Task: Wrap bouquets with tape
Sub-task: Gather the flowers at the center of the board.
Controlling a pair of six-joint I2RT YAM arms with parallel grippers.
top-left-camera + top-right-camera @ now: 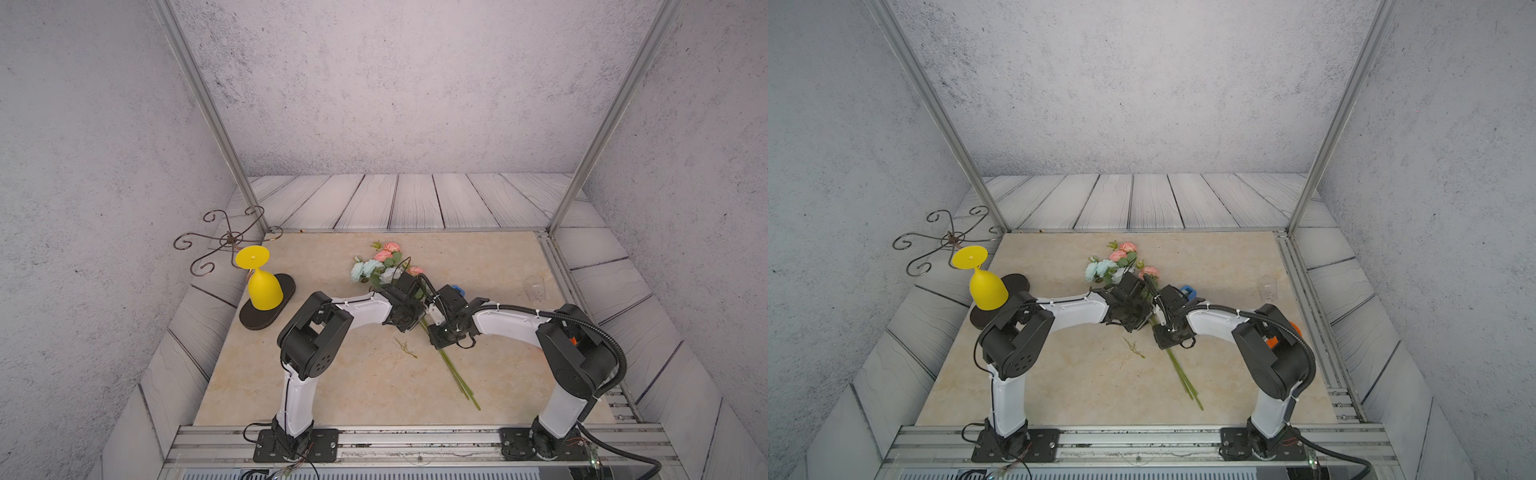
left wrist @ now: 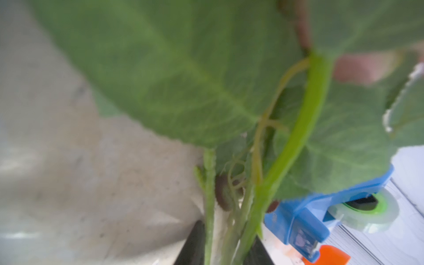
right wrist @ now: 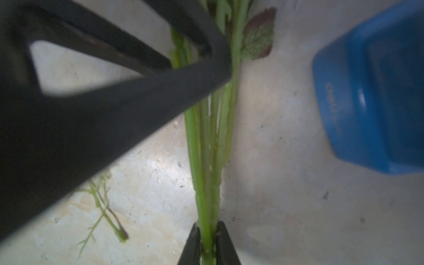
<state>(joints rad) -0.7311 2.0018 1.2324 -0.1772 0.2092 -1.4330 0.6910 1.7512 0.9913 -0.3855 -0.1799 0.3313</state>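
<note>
- Clearly, the nearest risk is the stem ends of the bouquet. They trail toward 5 o'clock over the table with nothing binding them, so I judge they could splay or drag if the bundle is lifted or turned.
- Sprig: it lies loose at 6 o'clock of the left wrist, where a passing arm could sweep it along.
- The two grips sit close together on thin stems. If either slackens too soon the bundle may sag or twist, and the fingers could knock each other.
- Tape: it sits at 2 o'clock of the table's middle, just beyond the right wrist and close by the leaves. A swing could shove it, or a leaf could foul the strip.
- Right gripper: it is low over the table with its jaws clamped on the stems, nearer their ends. Its arm reaches in from 4 o'clock with the elbow raised.
- Left gripper: its jaws press the stems from both sides, holding them farther up, under the leaves. Its arm reaches in from 8 o'clock with the wrist bent down.
- Blooms: they are farthest off, toward 11 o'clock; whether they rest on the table I cannot tell.
</note>
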